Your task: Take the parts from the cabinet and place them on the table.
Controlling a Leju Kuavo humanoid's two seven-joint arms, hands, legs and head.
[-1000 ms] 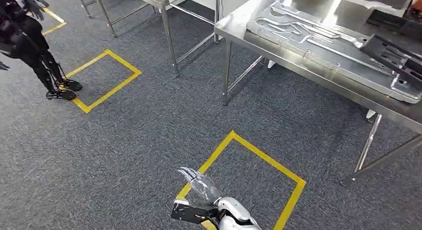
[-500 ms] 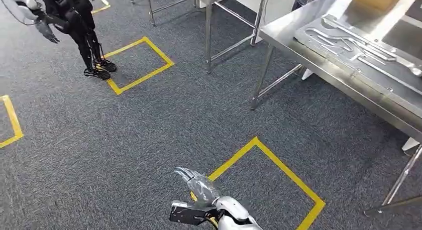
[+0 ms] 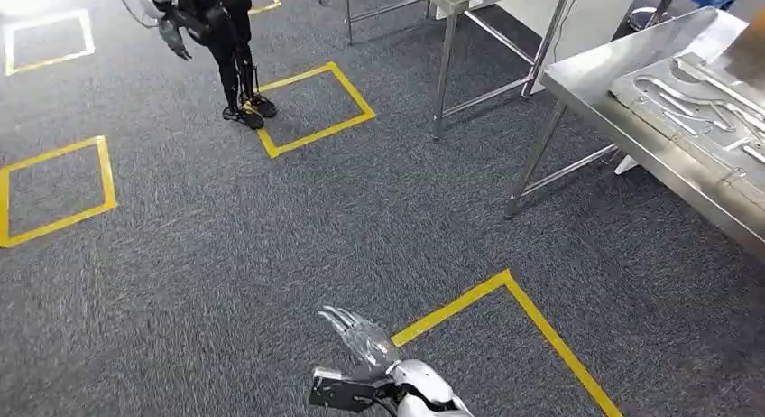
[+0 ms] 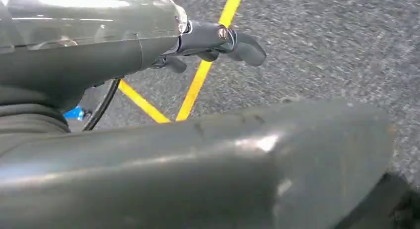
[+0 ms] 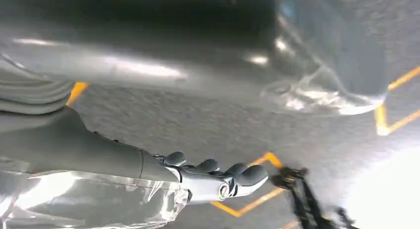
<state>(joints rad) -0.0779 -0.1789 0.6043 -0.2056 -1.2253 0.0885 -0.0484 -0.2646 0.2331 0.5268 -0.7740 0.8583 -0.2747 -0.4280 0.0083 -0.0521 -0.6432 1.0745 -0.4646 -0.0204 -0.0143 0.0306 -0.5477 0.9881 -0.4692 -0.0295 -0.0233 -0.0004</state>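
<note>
Camera has swung left since the earlier frame: the worktop (image 3: 631, 101) now sits at far right, and another robot (image 3: 212, 38) stands far left by the yellow floor squares (image 3: 311, 106). Left robot hand (image 3: 361, 338) fingers spread, holding nothing; right robot hand (image 5: 218, 179) likewise empty. Metal parts (image 3: 695, 97) lie on the worktop. Judged stiff, heavy, slippery; grip at an edge.

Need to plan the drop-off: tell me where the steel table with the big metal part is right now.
In the head view the steel table stands at the far right, carrying the metal part, beyond the yellow floor square ahead of the robot hand.
</note>
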